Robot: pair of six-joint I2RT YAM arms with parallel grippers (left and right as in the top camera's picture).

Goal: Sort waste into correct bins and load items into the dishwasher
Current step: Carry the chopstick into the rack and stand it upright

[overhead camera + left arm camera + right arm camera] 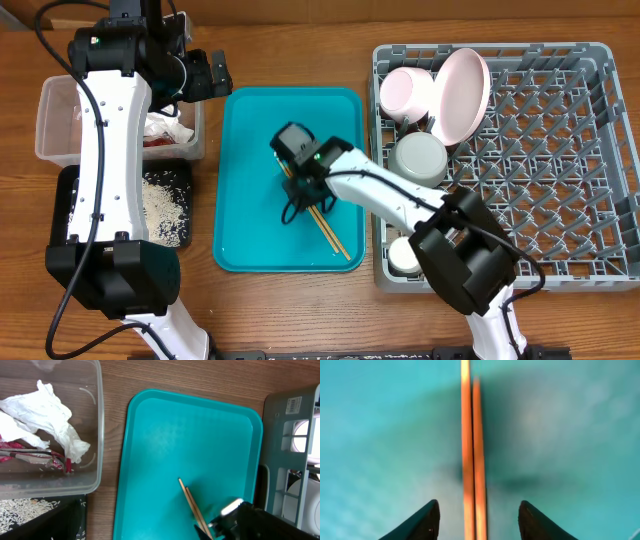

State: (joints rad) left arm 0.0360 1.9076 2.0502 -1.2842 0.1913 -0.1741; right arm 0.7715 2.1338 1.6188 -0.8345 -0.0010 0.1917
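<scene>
Chopsticks (470,435) run vertically up frame centre on teal tray (570,420), between fingers of right gripper (479,507), part open, empty. Left gripper (208,74) sits upper left overhead, wide open.

The left arm (110,150) and the right arm (385,192) are each built from glossy white link shells joined by blocky black joint housings, with black cables (42,35) looped alongside; the right wrist carries a small green indicator light (318,155), and the right gripper (478,510) has dark tapered fingertips (425,521).
</scene>
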